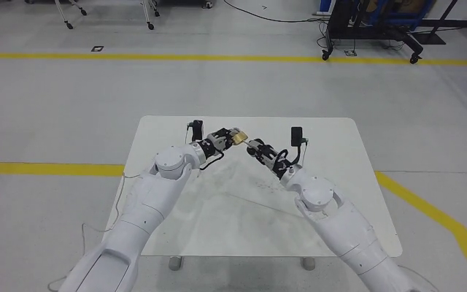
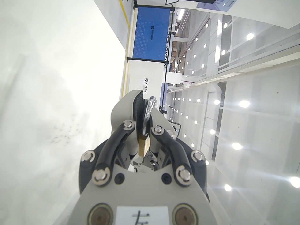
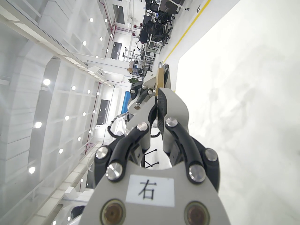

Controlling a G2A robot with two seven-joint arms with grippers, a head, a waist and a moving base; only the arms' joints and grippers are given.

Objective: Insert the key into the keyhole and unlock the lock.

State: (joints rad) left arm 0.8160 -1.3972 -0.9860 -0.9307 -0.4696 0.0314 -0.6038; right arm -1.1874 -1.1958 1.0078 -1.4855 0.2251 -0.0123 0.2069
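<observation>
The insertion step is in hand. The left pincer (image 2: 146, 112) is clamped on the padlock (image 2: 143, 146), holding it above the surface (image 1: 336, 212), and the right pincer (image 3: 159, 95), fingers pressed together, has its tip right at the lock's brass base. The key is hidden between those fingers, so I cannot tell whether it has entered the keyhole. The next move likely calls for a straight push along the lock's axis, then a twist while the left holds firm.
</observation>
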